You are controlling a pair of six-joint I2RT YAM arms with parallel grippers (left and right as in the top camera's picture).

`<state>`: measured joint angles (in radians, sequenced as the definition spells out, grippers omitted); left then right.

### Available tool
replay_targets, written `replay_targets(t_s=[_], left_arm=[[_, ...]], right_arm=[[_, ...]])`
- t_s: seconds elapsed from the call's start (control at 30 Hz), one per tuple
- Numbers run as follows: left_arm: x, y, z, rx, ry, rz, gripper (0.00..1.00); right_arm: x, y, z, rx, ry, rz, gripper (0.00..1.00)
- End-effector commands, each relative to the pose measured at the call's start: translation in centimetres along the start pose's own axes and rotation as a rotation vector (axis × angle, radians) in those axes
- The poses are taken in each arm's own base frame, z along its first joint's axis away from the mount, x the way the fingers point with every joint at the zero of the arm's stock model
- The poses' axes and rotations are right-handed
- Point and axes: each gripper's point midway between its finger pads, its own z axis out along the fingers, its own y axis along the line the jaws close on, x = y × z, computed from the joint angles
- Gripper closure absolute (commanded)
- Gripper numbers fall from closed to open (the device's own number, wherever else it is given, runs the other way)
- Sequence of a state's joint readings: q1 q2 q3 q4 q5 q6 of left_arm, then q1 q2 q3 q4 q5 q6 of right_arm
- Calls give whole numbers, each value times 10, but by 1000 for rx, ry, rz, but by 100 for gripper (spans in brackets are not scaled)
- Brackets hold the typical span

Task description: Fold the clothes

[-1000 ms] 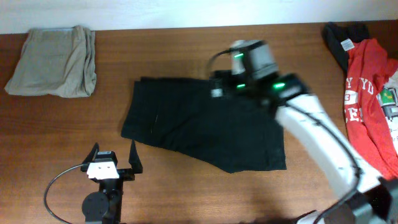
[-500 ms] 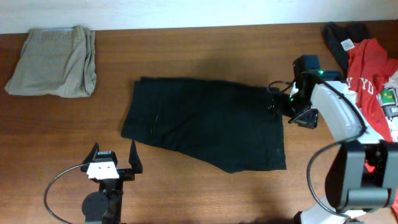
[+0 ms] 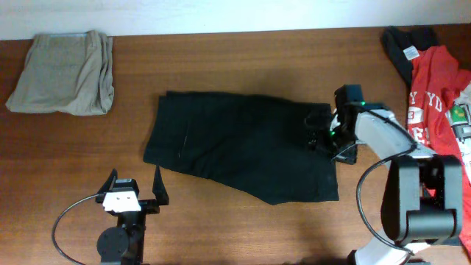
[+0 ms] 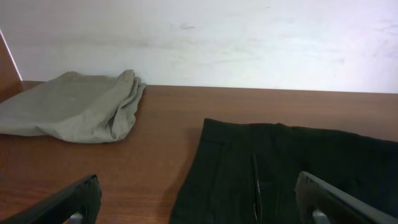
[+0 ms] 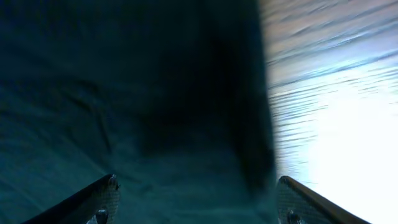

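Observation:
A black garment lies spread flat in the middle of the wooden table; it also shows in the left wrist view and fills the right wrist view. My right gripper is open, low over the garment's right edge, with the cloth between its fingers. My left gripper is open and empty near the front edge, a little in front of the garment's left corner.
A folded beige garment lies at the back left, also in the left wrist view. A red printed shirt and a dark garment are piled at the right edge. A white wall lies behind the table.
My right arm swung from the garment's back middle out to its right side, then came back down onto the right edge. The left arm has not moved.

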<state>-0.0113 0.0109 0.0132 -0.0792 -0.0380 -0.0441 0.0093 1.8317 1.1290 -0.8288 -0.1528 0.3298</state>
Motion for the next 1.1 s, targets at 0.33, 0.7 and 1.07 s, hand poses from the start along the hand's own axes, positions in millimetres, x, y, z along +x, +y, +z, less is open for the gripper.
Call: replay_targets(t_s=[0.33,0.7,1.07], left_arm=[[1,0,0,-1,1,22,1],[1,0,0,-1,1,22,1],[1,0,0,-1,1,23,1]], right_arm=[[8,4,17,44,-12,-1,46],[-5,-12,18,139,-84,-16,5],[3,1,48,42,-30,-58,21]])
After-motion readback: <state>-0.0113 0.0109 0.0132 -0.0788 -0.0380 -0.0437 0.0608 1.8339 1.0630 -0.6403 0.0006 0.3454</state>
